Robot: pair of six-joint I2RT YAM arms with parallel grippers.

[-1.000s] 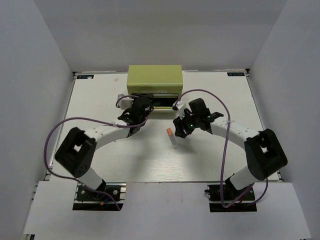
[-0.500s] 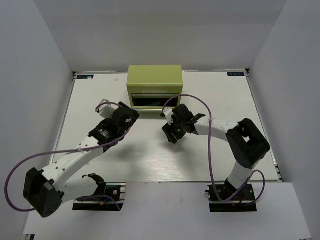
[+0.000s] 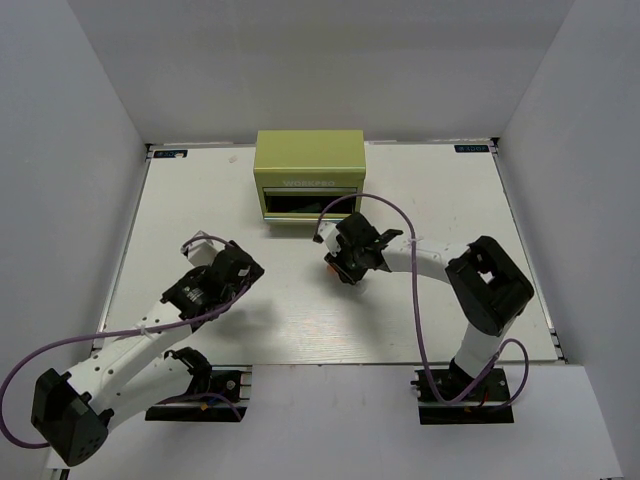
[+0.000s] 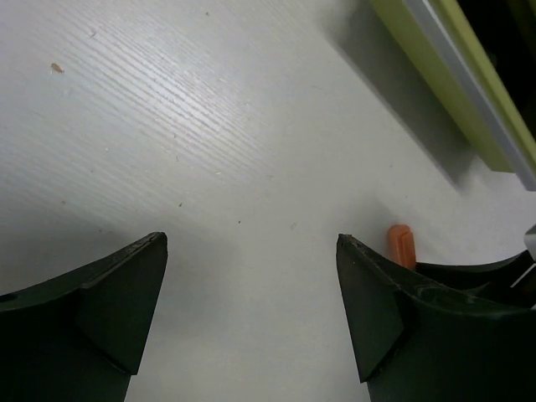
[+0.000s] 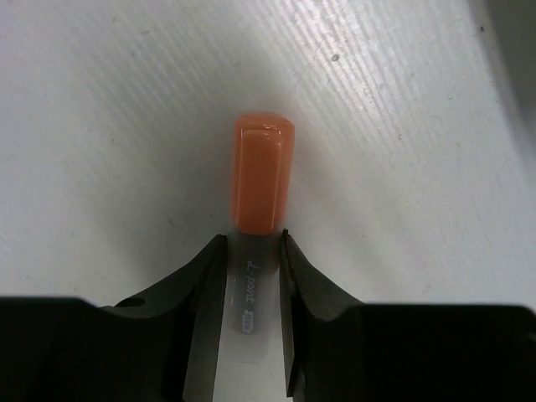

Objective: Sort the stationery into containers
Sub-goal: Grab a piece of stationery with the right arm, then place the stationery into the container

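Heading of the orange-capped marker (image 5: pixel 262 184) from the right gripper (image 5: pixel 254 237): straight ahead, long axis in line with the fingers' reach rather than across it. Pinches the pale barrel just behind the cap, with jaws set at the barrel's width, touching it on both sides, nothing else between them. Leaves the orange cap sticking out past the fingertips, pointing away from the wrist. Sits on the white table (image 5: pixel 100 100) or just above it (cannot tell which from the wrist view alone).

Seen from above, lies near the middle of the table, on the near side of the yellow-green chest (image 3: pixel 308 158) and in front of its dark drawer opening (image 3: pixel 300 203). Appears, in the left wrist view, to aim the cap end roughly toward the chest, so probably needs little turning before going in — only a lift and a short carry toward the far side.

Puts the right arm much the nearer of the two. Shows the left gripper (image 4: pixel 251 239) spread wide over bare table with nothing in it, well apart to the left, looking across at the cap.
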